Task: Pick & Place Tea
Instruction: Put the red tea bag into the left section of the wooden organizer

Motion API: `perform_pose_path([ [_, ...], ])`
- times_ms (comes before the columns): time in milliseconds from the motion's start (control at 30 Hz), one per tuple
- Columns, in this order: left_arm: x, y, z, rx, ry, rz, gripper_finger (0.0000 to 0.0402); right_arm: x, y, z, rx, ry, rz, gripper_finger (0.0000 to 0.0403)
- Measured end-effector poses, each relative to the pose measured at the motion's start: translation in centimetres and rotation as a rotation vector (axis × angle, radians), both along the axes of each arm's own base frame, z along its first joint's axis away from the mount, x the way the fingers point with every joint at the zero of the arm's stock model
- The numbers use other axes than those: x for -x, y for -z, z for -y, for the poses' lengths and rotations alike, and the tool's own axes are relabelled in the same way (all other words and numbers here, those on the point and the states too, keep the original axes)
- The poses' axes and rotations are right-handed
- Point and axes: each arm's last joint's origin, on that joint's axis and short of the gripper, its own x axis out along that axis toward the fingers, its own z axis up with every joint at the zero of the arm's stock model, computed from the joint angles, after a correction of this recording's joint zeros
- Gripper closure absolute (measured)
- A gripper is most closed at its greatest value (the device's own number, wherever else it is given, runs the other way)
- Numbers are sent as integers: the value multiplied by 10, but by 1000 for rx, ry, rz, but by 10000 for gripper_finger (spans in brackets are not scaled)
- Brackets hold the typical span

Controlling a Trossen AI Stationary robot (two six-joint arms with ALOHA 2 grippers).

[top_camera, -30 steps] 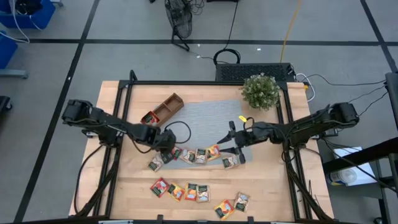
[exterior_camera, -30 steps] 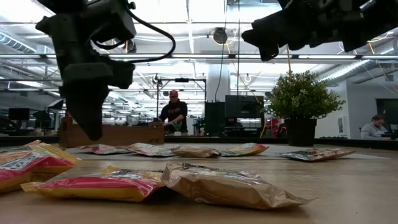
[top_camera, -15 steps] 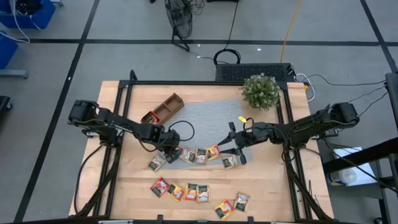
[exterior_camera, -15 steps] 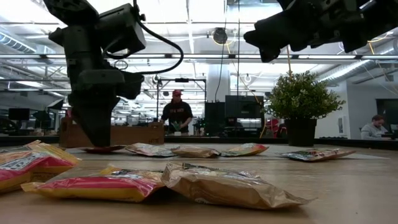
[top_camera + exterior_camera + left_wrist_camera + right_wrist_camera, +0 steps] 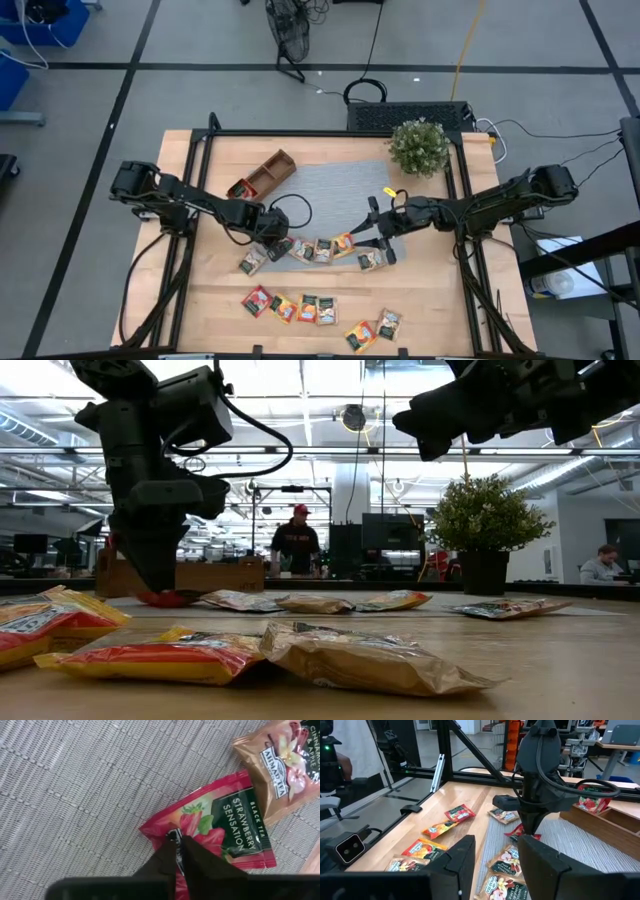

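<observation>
Several flat tea sachets lie in a row [image 5: 322,250] along the near edge of the grey woven mat [image 5: 340,190]. More of them lie on the bare wood nearer the front [image 5: 308,307]. My left gripper [image 5: 272,243] stands at the row's left end, shut on a red strawberry sachet [image 5: 225,827]. My right gripper [image 5: 385,240] hovers open above the row's right end, with nothing between its fingers [image 5: 465,855]. The wooden tray [image 5: 262,175] sits at the mat's far left corner. My left gripper pinches the red sachet between its two fingertips [image 5: 192,852], at the short end without lettering [image 5: 165,827]. The fingers come from above, pointing down. The rest of the sachet lies flat on the mat.
A potted plant [image 5: 419,147] stands at the far right of the table. A beige sachet [image 5: 285,760] lies right beside the red one. People show in the room behind the table [image 5: 298,545].
My left gripper has moved a little toward the table's right edge and down onto the mat. It has shut there on the red sachet at the row's left end. The sachet stays on the mat.
</observation>
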Motion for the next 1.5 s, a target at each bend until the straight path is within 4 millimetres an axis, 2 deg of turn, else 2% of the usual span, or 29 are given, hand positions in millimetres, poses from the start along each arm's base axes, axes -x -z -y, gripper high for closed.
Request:
perform_pose_path([
  [167, 2, -2, 2, -7, 2, 8, 395, 0, 0, 0, 0, 0, 0, 272],
  [300, 3, -20, 8, -73, 7, 74, 400, 0, 0, 0, 0, 0, 0, 273],
  [467, -1, -70, 19, -284, 25, 289, 401, 0, 1, 0, 1, 2, -7, 273],
  [567, 1, -88, 27, -447, 40, 377, 401, 0, 0, 1, 6, 27, -3, 273],
  [700, -5, -108, 35, -687, 0, 537, 401, -7, 2, 4, 52, 173, 49, 273],
  [867, -18, -120, 33, -966, -35, 591, 401, -24, 10, 11, 39, 322, 205, 273],
  [967, -24, -129, 30, -1066, 1, 599, 401, -38, 19, 19, 21, 365, 283, 273],
  [1133, -35, -141, 24, -1104, 84, 666, 401, -58, 33, 35, -21, 388, 340, 273],
  [1300, -36, -138, 18, -1103, 105, 634, 401, -79, 25, 45, -81, 280, 381, 273],
  [1500, -35, -137, 17, -1104, 109, 617, 401, -87, 15, 46, -96, 258, 405, 273],
])
